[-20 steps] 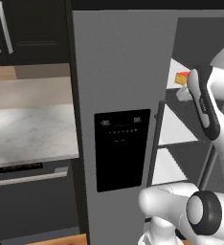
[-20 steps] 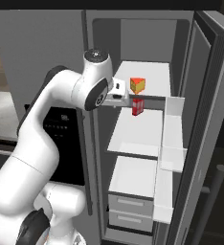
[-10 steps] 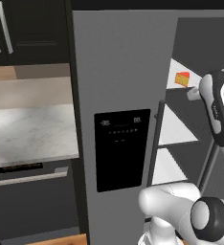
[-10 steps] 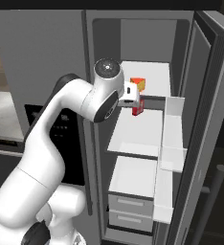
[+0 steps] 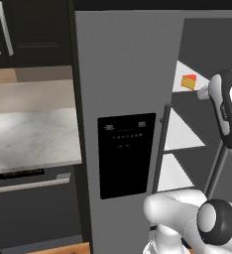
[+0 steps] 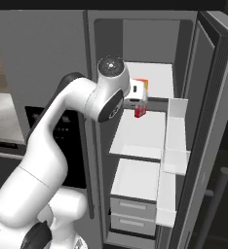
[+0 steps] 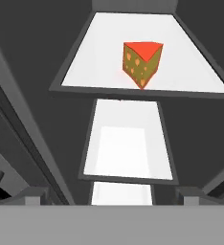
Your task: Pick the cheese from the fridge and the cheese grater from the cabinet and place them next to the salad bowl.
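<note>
The cheese (image 7: 141,62), an orange-red wedge with a yellow holed face, lies on the top white shelf (image 7: 99,57) of the open fridge (image 5: 123,74). It also shows in the left base view as the cheese (image 5: 189,81) and, partly behind my hand, in the right base view as the cheese (image 6: 142,83). My gripper (image 7: 112,197) is open, holds nothing, and is a short way in front of the wedge without touching it. The cheese grater and the salad bowl are out of view.
A small red cube (image 6: 139,112) sits on the shelf below the cheese. The open fridge door with its white bins (image 6: 177,141) stands on the right, and drawers (image 6: 133,211) sit low inside. Left of the fridge are a marble counter (image 5: 33,134) and dark wall cabinets (image 5: 31,30).
The arm has swung to the right across the front of the fridge, bringing the hand closer to the cheese. The jaws have stayed open. The cheese has not moved.
</note>
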Motion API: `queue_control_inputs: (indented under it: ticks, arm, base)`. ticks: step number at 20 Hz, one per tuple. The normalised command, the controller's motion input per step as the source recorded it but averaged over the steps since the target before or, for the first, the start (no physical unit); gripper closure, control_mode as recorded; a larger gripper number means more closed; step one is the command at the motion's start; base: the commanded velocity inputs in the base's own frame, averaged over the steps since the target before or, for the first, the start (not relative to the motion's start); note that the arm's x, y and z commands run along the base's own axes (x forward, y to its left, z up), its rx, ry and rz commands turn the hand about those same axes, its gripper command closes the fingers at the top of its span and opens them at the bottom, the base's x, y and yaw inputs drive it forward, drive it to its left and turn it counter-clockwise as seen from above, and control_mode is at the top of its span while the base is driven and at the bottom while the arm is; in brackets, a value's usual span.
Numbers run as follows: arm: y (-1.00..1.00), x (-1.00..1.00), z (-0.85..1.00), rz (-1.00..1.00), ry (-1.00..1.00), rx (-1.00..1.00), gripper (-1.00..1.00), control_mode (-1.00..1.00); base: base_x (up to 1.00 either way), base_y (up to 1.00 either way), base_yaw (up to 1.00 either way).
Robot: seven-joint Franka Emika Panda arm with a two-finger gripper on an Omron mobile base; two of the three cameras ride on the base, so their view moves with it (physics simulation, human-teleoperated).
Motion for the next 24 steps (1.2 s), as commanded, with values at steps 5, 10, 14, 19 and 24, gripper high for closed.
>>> queue_control_inputs:
  ticks: [5,10,14,19,24]
  arm:
    - [-0.08,0.03,0.10,-0.11,0.00,0.00,-1.00,-1.00]
    - [0.00,0.00,0.02,-0.01,0.01,0.00,-1.00,-1.00]
    - [0.00,0.21,-0.08,0.00,-0.01,0.00,-1.00,-1.00]
    - [-0.06,0.36,-0.02,0.00,0.00,0.00,-1.00,-1.00]
    - [-0.19,0.46,0.00,0.00,0.00,0.01,-1.00,-1.00]
  base:
    - [0.00,0.00,0.00]
    - [0.00,0.00,0.00]
    - [0.00,0.00,0.00]
    - [0.00,0.00,0.00]
    - [0.00,0.00,0.00]
